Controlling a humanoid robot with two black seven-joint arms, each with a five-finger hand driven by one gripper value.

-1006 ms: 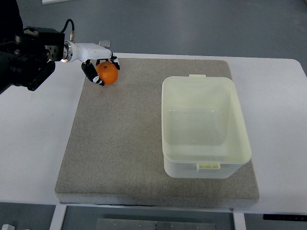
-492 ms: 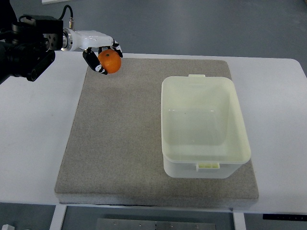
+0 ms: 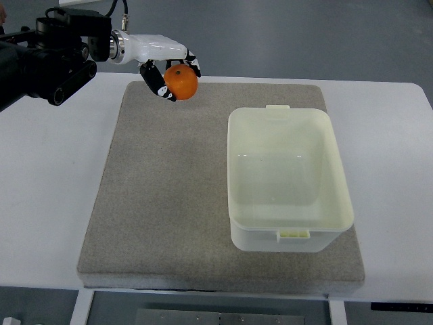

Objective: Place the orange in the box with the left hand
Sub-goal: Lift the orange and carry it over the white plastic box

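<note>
Right now the left robot hand (image 3: 169, 76) has its fingers curled around the orange (image 3: 181, 82), holding it up over the far left corner of the grey mat (image 3: 162, 203). It could drop if the fingers slip, or bump the rim of the box (image 3: 291, 230), which sits well apart to the right. I can't see any writing or labels anywhere.

A white tabletop (image 3: 47, 196) fills the view, and a large grey felt mat (image 3: 169, 203) lies flat across its middle. On the mat's right half sits a pale, translucent plastic box (image 3: 287, 179), open-topped, its right edge reaching just past the mat's edge.
</note>
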